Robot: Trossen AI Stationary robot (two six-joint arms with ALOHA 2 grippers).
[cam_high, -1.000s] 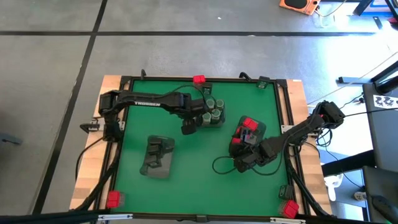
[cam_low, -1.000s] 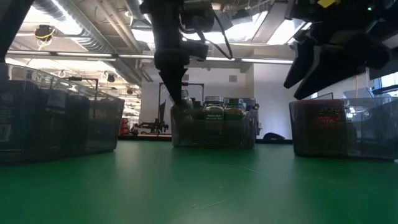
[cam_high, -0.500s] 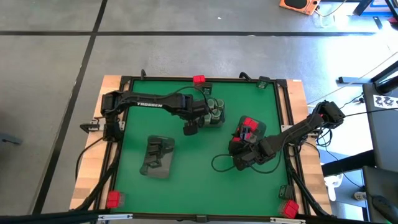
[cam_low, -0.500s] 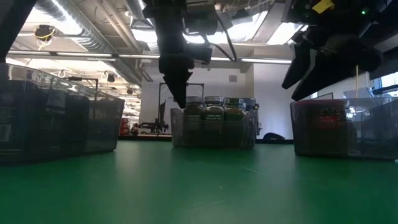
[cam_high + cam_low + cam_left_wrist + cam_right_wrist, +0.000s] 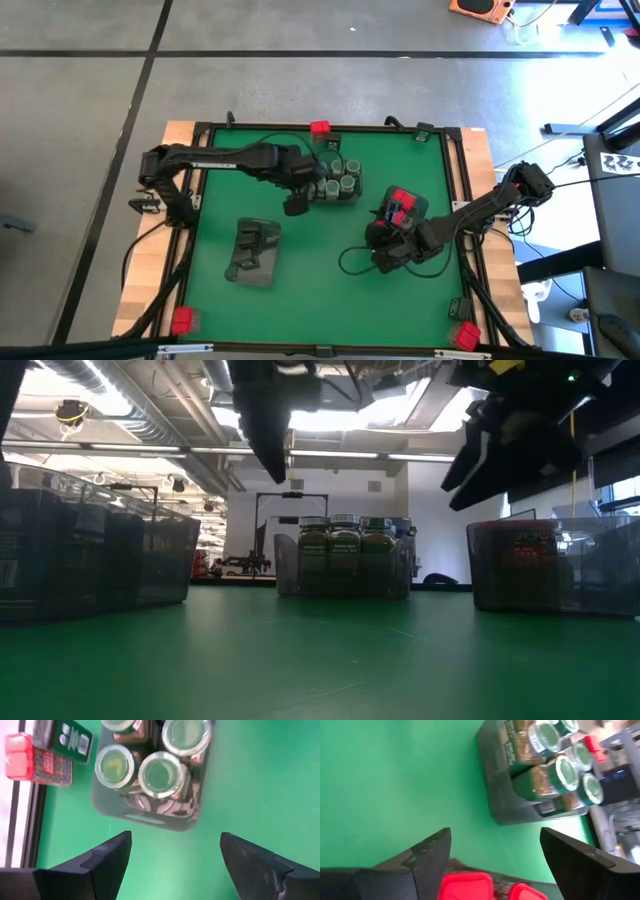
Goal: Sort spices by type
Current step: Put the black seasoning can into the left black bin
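Several round grey-green jars (image 5: 157, 770) stand upright in a grey tray (image 5: 145, 817) at the table's far middle (image 5: 338, 178). My left gripper (image 5: 175, 840) hangs open above the mat on the tray's near left side (image 5: 296, 207), holding nothing. Bright red boxes (image 5: 467, 887) sit in a second tray (image 5: 400, 208) at the right. My right gripper (image 5: 495, 837) is open just above that tray's near end (image 5: 383, 252), with nothing between its fingers. Dark tins lie in a third tray (image 5: 255, 250) at the near left.
A red box (image 5: 20, 755) and a dark green tin (image 5: 72, 737) lie beside the jar tray by the table's far edge. A black cable (image 5: 350, 265) loops above the mat near my right gripper. Open green mat lies in the middle between the three trays.
My left gripper has risen out of the jar tray's left end, clear above the jars, and drawn a little toward the table's left. The jar it was at stays upright in the tray.
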